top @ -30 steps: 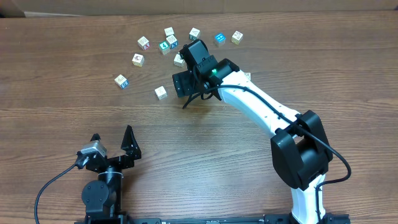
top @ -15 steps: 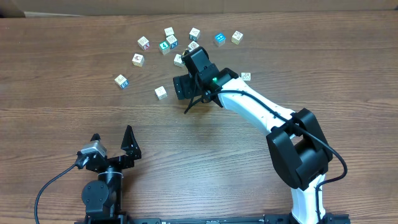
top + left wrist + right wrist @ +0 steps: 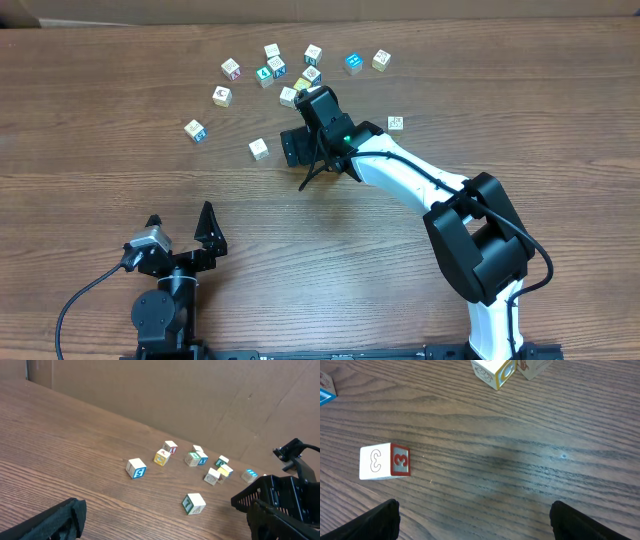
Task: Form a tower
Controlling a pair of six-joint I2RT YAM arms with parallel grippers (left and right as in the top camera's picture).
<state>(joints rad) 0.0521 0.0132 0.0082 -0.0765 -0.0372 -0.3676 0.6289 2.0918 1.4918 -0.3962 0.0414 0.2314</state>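
table (image 3: 90,190): dark wood-grain top, flat and matte. Probably enough friction that cubes stay put.

right arm (image 3: 410,175): white shells, black joints. Base at 5 o'clock, stretched to 12 o'clock, since all the stock sits there.

left gripper (image 3: 181,230): parked at 7 o'clock with fingers splayed wide and nothing in them. Likely kept clear of the work zone.

right gripper (image 3: 472,522): fingers sit at the far edges of its wrist view, spread wide, with only bare table between them. It holds nothing (the wide stance looks like clearance for a cube's width, my guess).

tower (image 3: 303,86): none yet, single cubes lie side by side at 12 o'clock, just beside the right wrist head. From above one yellow top shows. In the left wrist view the yellow cube sits on the table beside pale ones.

loose cubes (image 3: 221,96): scattered from 11 to 1 o'clock. Pale wood with coloured printed faces and square edges.

numbered cube (image 3: 385,462): at 9 o'clock in the right wrist view. White face with an outlined 3, red-framed side, lying flat and clear of both fingers.
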